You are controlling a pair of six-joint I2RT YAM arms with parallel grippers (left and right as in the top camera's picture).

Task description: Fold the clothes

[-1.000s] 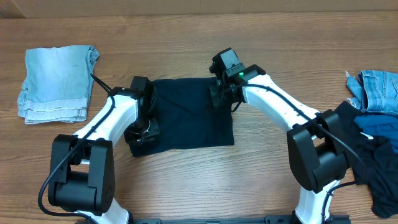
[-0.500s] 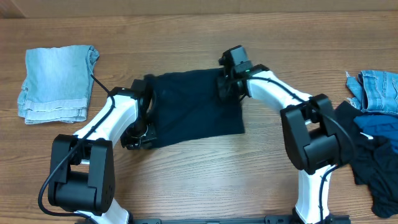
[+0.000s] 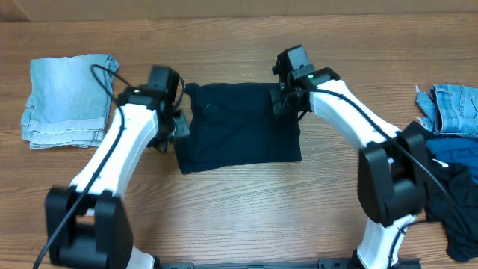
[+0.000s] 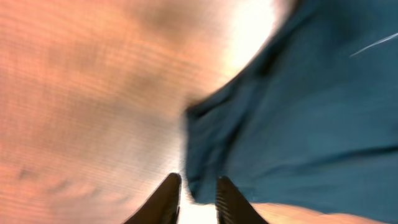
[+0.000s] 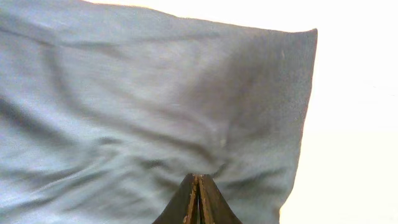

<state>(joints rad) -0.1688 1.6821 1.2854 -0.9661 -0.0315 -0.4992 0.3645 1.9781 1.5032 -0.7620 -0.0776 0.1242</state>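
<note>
- One piece looks finished: a light-blue denim garment (image 3: 69, 101) lies folded flat at 10 o'clock on the table (image 3: 246, 217), well apart from both arms.
- The dark garment (image 3: 239, 131) is the piece in work. It lies in the middle as a rough rectangle, with some wrinkles and edges not fully even.
- The left gripper (image 4: 198, 179) is at the 9 o'clock edge of this garment. Its fingers stand a little apart and I see no grip.
- The right gripper (image 5: 198, 176) is at the 1 o'clock corner, fingers pressed together on the cloth.
- The unfolded pile (image 3: 454, 198) of denim and dark cloth waits at 3 to 4 o'clock, so I judge the task is less than half done.
</note>
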